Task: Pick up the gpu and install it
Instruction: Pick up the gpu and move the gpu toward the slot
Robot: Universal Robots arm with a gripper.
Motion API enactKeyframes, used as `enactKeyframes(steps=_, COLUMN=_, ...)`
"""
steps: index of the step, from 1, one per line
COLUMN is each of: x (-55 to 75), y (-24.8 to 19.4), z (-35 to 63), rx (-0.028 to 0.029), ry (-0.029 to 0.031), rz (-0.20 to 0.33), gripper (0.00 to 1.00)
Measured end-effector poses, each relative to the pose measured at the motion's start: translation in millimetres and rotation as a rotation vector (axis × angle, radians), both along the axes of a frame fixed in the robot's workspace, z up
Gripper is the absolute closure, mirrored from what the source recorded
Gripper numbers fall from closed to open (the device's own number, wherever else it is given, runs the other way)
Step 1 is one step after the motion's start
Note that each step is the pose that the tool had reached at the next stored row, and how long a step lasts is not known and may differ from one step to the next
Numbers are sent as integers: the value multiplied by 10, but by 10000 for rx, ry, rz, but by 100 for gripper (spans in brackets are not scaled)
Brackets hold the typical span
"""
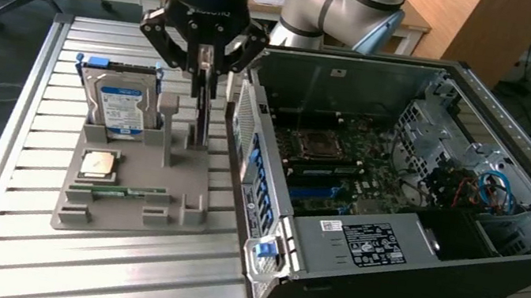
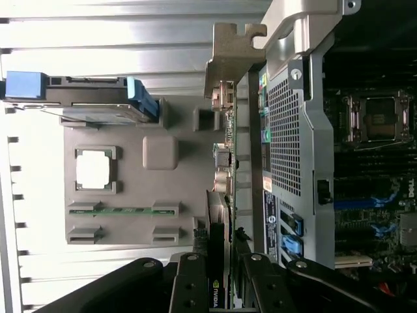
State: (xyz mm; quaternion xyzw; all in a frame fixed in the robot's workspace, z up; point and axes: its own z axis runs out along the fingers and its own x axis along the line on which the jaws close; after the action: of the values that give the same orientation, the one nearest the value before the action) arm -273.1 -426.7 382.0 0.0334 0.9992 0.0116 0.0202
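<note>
The gpu (image 1: 205, 114) is a thin dark card standing on edge in a slot of the grey parts holder (image 1: 139, 177), close beside the open computer case (image 1: 395, 241). My gripper (image 1: 204, 74) comes down from above with its fingers drawn in against the card's upper edge. The wrist view looks along the gpu (image 2: 219, 228) edge-on, with its silver bracket (image 2: 231, 52) at the far end, while my gripper (image 2: 221, 290) has one black finger on each face. Its foot still looks level with the holder (image 2: 130, 186).
On the holder, a silver blue-labelled hard drive (image 1: 122, 106) stands upright, with a processor chip (image 1: 97, 164) lying flat and a green memory stick (image 1: 120, 192) standing on its long edge. The case's perforated rear wall (image 2: 287, 130) is right beside the card. The motherboard (image 1: 348, 170) lies open inside.
</note>
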Motion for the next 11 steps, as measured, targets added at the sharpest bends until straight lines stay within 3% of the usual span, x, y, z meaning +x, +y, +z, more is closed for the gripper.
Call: enactKeyframes(steps=11, x=0, y=0, z=329, rx=0, ry=1, rz=0, gripper=74)
